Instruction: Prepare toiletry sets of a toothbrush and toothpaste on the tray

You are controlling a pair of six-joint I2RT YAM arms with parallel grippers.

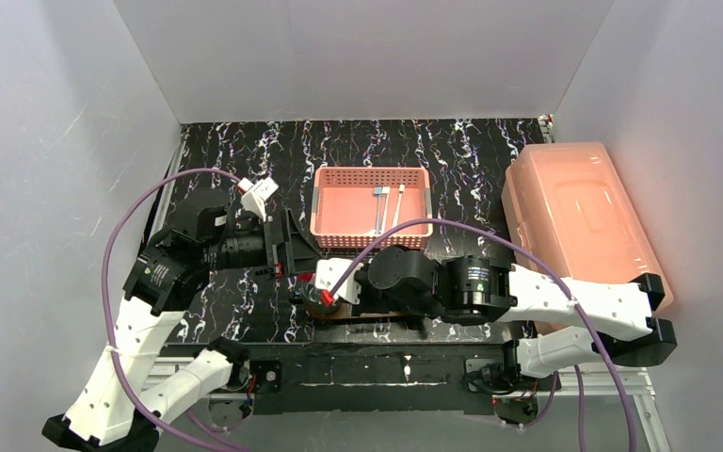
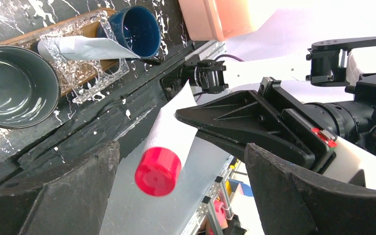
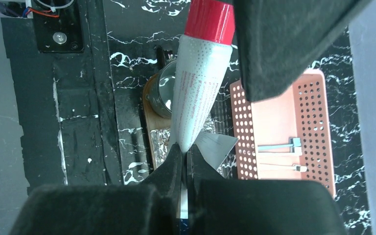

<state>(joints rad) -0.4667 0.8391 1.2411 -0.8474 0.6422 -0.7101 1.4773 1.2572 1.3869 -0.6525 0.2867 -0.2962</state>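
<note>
Toothpaste tube (image 3: 196, 93) hangs above the tray (image 3: 148, 117) at the near edge of the desk (image 1: 471, 169); your right gripper (image 3: 183, 157) is clenched on its crimped tail, your left gripper (image 2: 183, 193) spread wide near it.

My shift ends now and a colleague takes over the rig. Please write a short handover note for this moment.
Left gripper: open, empty, next to the right one.
Right gripper: shut on the flat tail of the toothpaste tube, red cap forward, held in the air over the tray.
On the tray: grey cup, blue cup, clear dish with another white tube on it.
Three toothbrushes lie in the pink basket.
Done: one tube seems placed. Left: set down the held tube, bring the toothbrushes.
</note>
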